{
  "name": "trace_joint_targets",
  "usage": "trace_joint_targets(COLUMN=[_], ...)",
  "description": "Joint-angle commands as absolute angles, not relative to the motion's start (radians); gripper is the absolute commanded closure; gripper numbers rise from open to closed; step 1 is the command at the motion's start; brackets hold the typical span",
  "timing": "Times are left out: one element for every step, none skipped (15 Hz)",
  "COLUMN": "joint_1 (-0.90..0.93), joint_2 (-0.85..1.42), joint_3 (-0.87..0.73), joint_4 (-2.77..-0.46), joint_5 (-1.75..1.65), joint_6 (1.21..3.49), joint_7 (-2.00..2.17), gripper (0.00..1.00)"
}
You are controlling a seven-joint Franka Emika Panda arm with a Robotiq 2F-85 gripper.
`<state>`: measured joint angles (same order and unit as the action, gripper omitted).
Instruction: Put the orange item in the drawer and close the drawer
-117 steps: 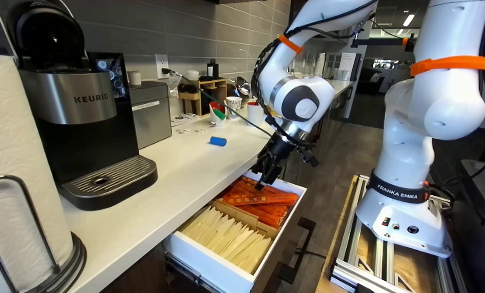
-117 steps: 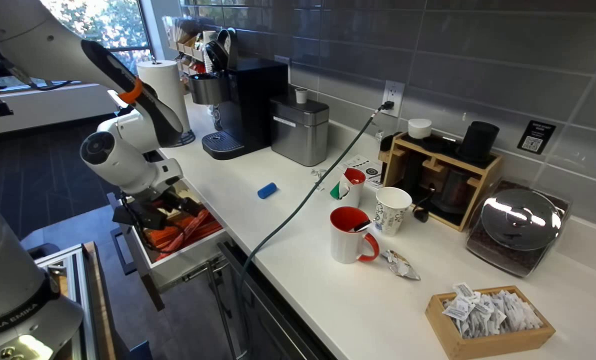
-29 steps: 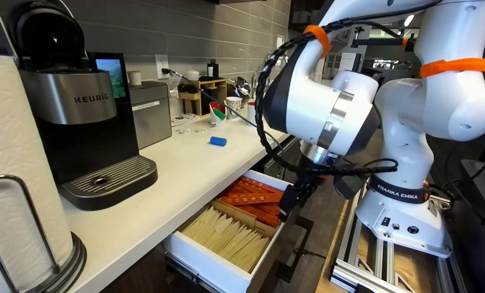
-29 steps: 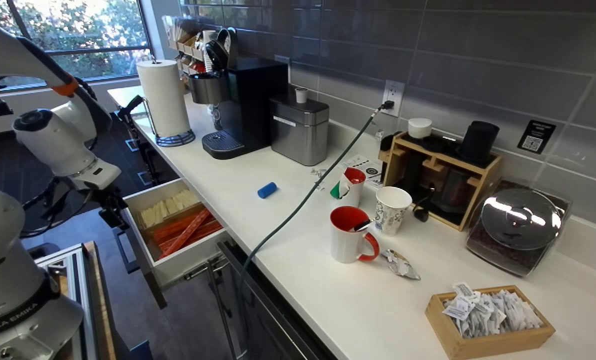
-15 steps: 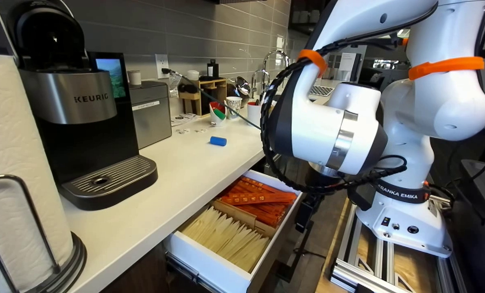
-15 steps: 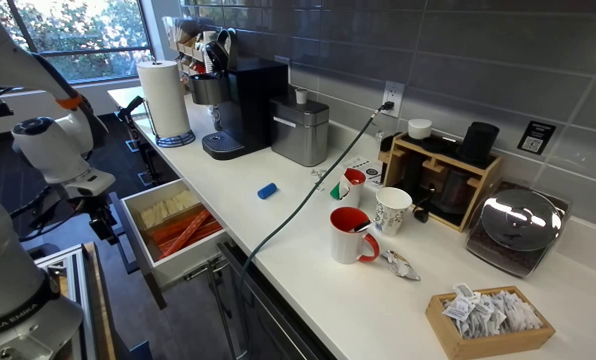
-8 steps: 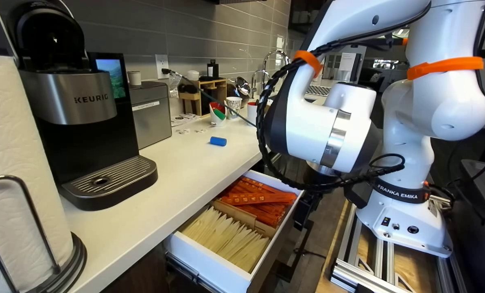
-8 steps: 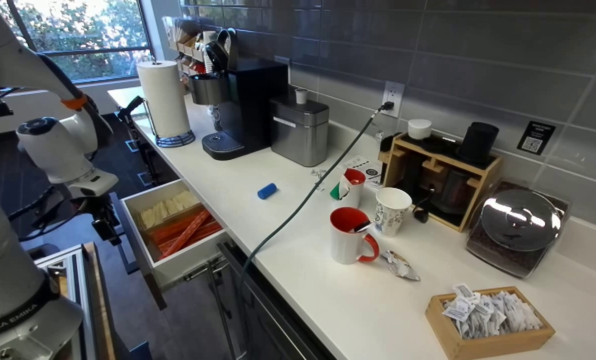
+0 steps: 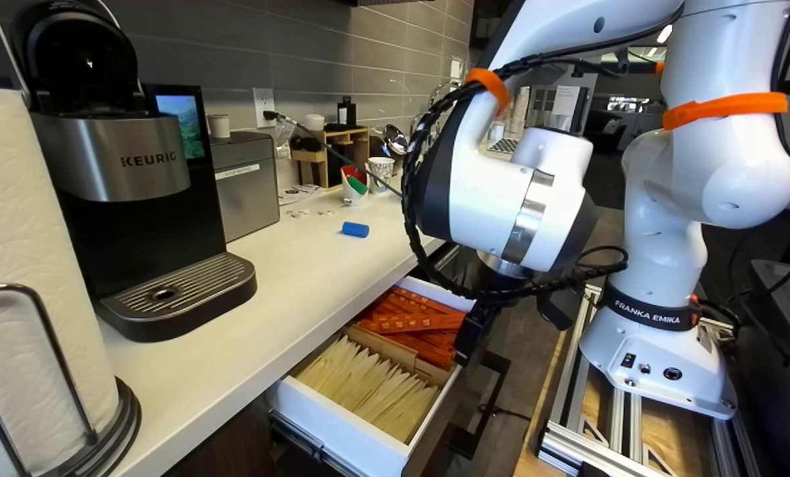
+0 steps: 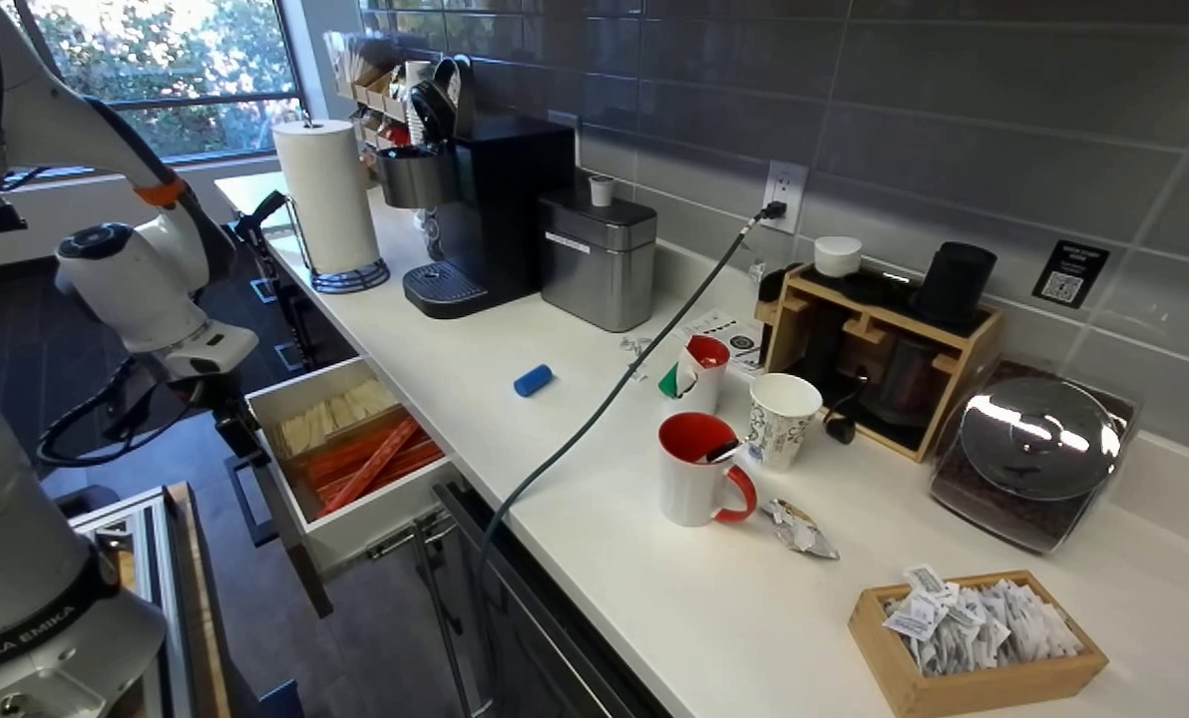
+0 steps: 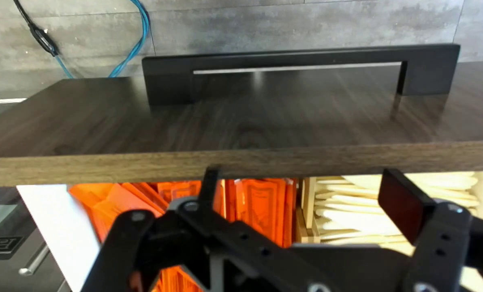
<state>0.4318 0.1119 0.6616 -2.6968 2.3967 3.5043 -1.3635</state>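
Your claw point(image 11: 301, 178) stood released and empty by the front panel point(image 11: 266, 125) of the drawer point(image 9: 342, 434); the orange strip point(image 10: 368, 467) (presumably the slantwise one) lay inside. For closing, you needed fingertips point(image 11: 393, 186) outside the panel, pushing squarely near the handle point(image 11: 302, 59).

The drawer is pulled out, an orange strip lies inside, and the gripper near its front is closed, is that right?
Not quite: the gripper isn't closed. The wrist view shows it open, its fingers apart. The rest stands: the drawer is pulled out, an orange strip lies inside, and the gripper is near the drawer's front.
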Motion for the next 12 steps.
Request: trace_joint_targets(joint_1=[0.428,0.437,0.443,0.445,0.456,0.465,0.486,0.512,0.535,0.550,0.553,0.545], joint_2=[0.085,0.013,-0.042,-0.077,-0.121,-0.124,-0.044,-0.024,0.014,0.036,0.078,0.123], joint_3=[0.658,0.667,0.681,0.702,0.713,0.722,0.727,0.724,0.718,0.721,0.722,0.729], joint_4=[-2.711,-2.746,-2.774,-2.798,-2.822,-2.793,-2.755,-2.761,-2.760,-2.760,-2.759,-2.760], joint_5=[2.376,2.399,2.430,2.487,2.524,2.615,2.511,2.522,2.519,2.519,2.519,2.519], joint_6=[3.431,3.419,3.406,3.400,3.403,3.437,3.452,3.452,3.438,3.433,3.413,3.403], joint_7=[-1.378,-1.359,-1.354,-1.364,-1.360,-1.429,-1.312,-1.332,-1.330,-1.326,-1.342,-1.354], gripper=[0.00,0.00,0.00,0.00,0.00,0.00,0.00,0.00,0.00,0.00,0.00,0.00])
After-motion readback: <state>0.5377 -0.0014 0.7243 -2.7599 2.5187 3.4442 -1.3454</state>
